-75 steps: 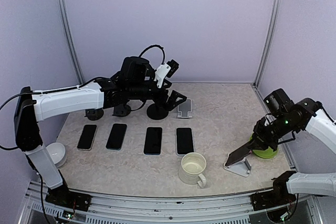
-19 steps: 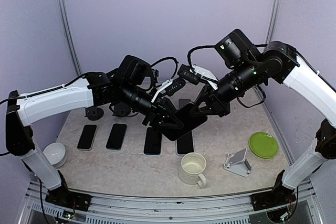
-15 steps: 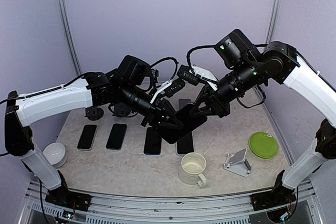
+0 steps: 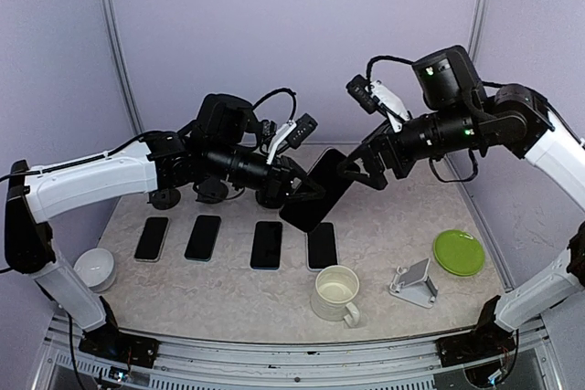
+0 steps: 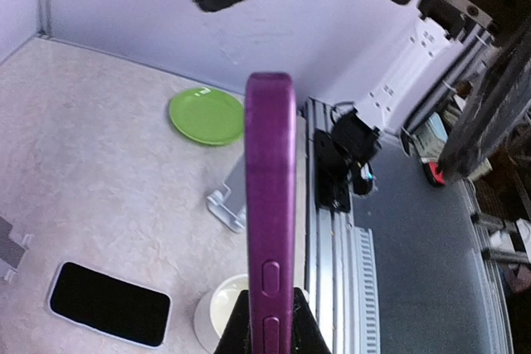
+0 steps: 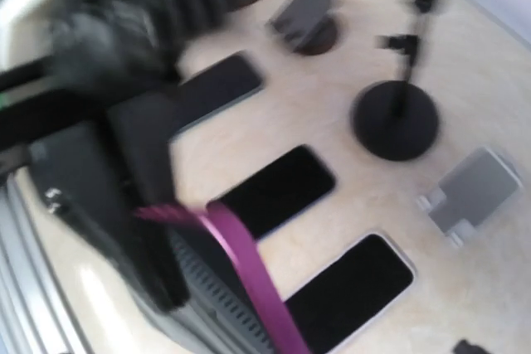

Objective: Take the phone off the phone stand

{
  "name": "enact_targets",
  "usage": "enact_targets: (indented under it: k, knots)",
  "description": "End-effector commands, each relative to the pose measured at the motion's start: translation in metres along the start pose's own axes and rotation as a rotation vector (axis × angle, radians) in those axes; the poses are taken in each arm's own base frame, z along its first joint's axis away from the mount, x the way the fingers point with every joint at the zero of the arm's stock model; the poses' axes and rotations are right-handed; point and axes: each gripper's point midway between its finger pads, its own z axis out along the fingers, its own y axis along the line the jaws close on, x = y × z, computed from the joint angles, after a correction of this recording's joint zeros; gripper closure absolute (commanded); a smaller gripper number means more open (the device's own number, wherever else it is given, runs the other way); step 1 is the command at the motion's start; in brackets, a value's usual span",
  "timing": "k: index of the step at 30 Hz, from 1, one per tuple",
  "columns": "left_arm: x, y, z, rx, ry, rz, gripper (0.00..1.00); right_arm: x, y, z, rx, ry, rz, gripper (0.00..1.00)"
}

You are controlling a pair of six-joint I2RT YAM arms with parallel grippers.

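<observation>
A phone with a dark screen and purple case [image 4: 313, 191] hangs tilted in mid-air above the row of phones. My left gripper [image 4: 294, 191] is shut on its lower end. The left wrist view shows the purple edge [image 5: 270, 205] running up from between my left gripper's [image 5: 270, 331] pinching fingers. My right gripper [image 4: 355, 169] stands open just off the phone's upper end. The blurred right wrist view shows the purple edge [image 6: 249, 275]. The grey phone stand [image 4: 413, 282] sits empty at the front right, and also appears as the grey stand [image 5: 232, 196] below the phone in the left wrist view.
Several dark phones lie in a row, from one [image 4: 152, 237] at the left to one [image 4: 321, 245] at the right. A cream mug [image 4: 336, 292] stands in front, a green plate [image 4: 459, 252] right, a white bowl [image 4: 95, 268] left. Black round-based holders [image 4: 272, 196] stand behind.
My right gripper has opened, let go of the phone and drawn back to the right. My left gripper has shut on the phone and carries it alone, slightly higher.
</observation>
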Motion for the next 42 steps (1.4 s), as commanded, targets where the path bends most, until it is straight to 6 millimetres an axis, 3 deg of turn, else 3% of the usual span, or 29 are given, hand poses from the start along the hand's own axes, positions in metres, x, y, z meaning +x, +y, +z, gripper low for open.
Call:
enact_targets:
  k: [1, 5, 8, 10, 21, 30, 37, 42]
  knots:
    - [-0.081, 0.004, -0.031, -0.132, -0.337, 0.008, 1.00, -0.029, -0.044, -0.040, 0.137, -0.249, 0.262, 0.00]
    - [-0.101, 0.015, -0.032, -0.239, -0.444, -0.013, 1.00, -0.039, -0.068, -0.060, 0.144, -0.409, 0.457, 0.00]
    - [-0.113, 0.029, -0.032, -0.326, -0.527, -0.072, 1.00, -0.033, -0.090, -0.050, 0.146, -0.392, 0.613, 0.00]
    - [-0.118, 0.032, -0.030, -0.356, -0.558, -0.077, 1.00, -0.035, -0.094, -0.039, 0.116, -0.373, 0.665, 0.00]
    - [-0.124, 0.030, -0.008, -0.406, -0.594, -0.082, 1.00, -0.061, -0.080, -0.024, -0.038, -0.429, 0.680, 0.00]
    - [-0.127, 0.033, -0.005, -0.426, -0.585, -0.082, 1.00, -0.049, -0.075, -0.003, -0.051, -0.347, 0.680, 0.00]
    - [-0.128, 0.035, 0.000, -0.418, -0.582, -0.083, 1.00, -0.052, -0.062, 0.015, -0.048, -0.299, 0.644, 0.00]
    - [-0.130, 0.035, 0.001, -0.412, -0.595, -0.089, 1.00, -0.051, -0.064, 0.020, -0.018, -0.286, 0.654, 0.06]
